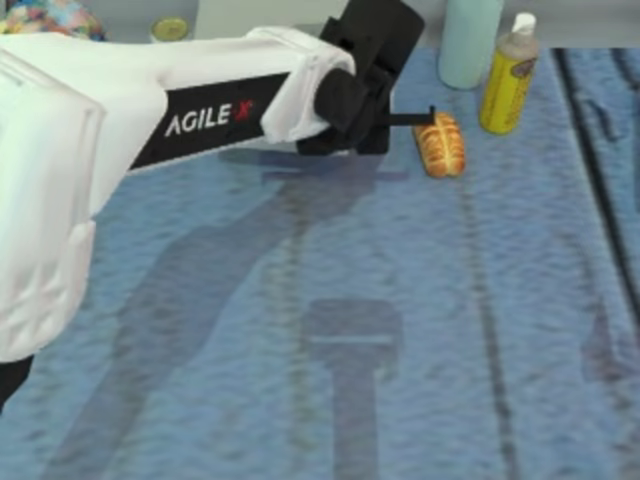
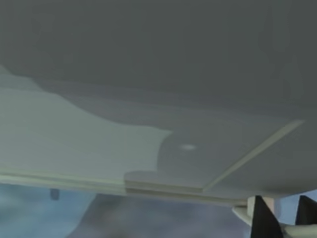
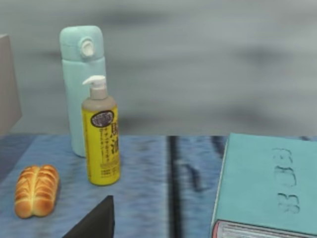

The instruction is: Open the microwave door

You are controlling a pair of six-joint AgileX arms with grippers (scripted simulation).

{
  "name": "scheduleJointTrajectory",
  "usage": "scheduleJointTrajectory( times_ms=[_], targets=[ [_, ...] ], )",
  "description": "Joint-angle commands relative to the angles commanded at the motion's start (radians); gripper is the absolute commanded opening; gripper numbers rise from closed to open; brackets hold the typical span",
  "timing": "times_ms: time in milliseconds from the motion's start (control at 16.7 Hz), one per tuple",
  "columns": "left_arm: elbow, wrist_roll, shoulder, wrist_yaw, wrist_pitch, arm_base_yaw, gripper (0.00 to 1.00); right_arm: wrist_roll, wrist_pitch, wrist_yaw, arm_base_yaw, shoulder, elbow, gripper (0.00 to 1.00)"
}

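Note:
The light-grey microwave point(image 1: 262, 18) stands at the table's far edge, mostly hidden by my left arm. In the left wrist view its grey surfaces point(image 2: 148, 59) fill the picture from very close. My left gripper point(image 1: 405, 115) reaches to the microwave's front right corner. Its dark fingertips point(image 2: 262, 220) stand close together around a pale handle piece point(image 2: 243, 214) at the edge of the microwave door point(image 2: 233, 166). How far the door stands open cannot be told. My right gripper point(image 3: 99, 220) is parked off the top view, low over the table's right side.
A bread roll point(image 1: 441, 145) lies just right of the left gripper. A yellow pump bottle point(image 1: 508, 80) and a teal flask point(image 1: 470, 40) stand behind it. A teal book point(image 3: 270, 183) lies near the right gripper. A small yellow-green object point(image 1: 170, 28) sits far left.

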Motion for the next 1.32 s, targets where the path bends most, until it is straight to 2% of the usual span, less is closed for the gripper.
scheduleJointTrajectory(
  times_ms=[600,1320],
  targets=[
    [0.000,0.000,0.000,0.000,0.000,0.000,0.00,0.000,0.000,0.000,0.000,0.000,0.000,1.00],
    [-0.086,0.057,-0.050,0.040,0.055,0.007,0.00,0.000,0.000,0.000,0.000,0.000,0.000,1.00]
  ],
)
